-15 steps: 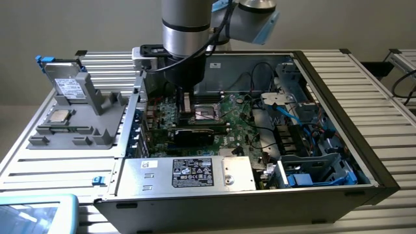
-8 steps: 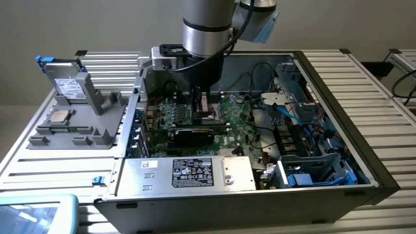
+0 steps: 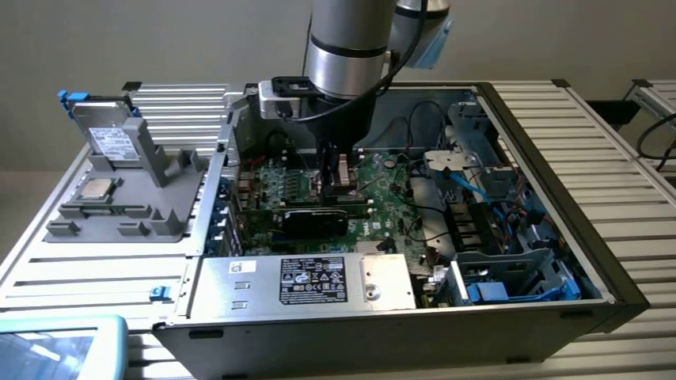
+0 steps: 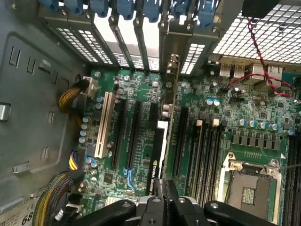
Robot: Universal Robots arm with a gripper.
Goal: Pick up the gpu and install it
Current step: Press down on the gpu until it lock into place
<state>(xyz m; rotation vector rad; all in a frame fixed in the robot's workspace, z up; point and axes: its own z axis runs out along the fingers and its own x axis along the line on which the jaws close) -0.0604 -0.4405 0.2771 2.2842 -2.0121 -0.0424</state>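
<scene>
Exterior view gives me the open computer case [image 3: 549,158] lying on the slatted tabletop [image 3: 95,269], holding the green board [image 3: 391,214], loose cables [image 3: 465,170], a power supply [image 3: 317,281] at its near edge and blue drive bays [image 3: 507,277] towards the exterior view's right. My hand [image 3: 340,178] reaches down inside it, fingers pressed together on the top edge of the gpu [image 3: 312,218]. I see the gpu standing on edge on the board, a green card with a black cooler, its metal bracket [image 4: 172,70] against the case's rear slot openings [image 4: 141,42]. Empty black slots [image 4: 129,136] flank it closely. A grey parts holder [image 3: 127,190] sits beside the case.
</scene>
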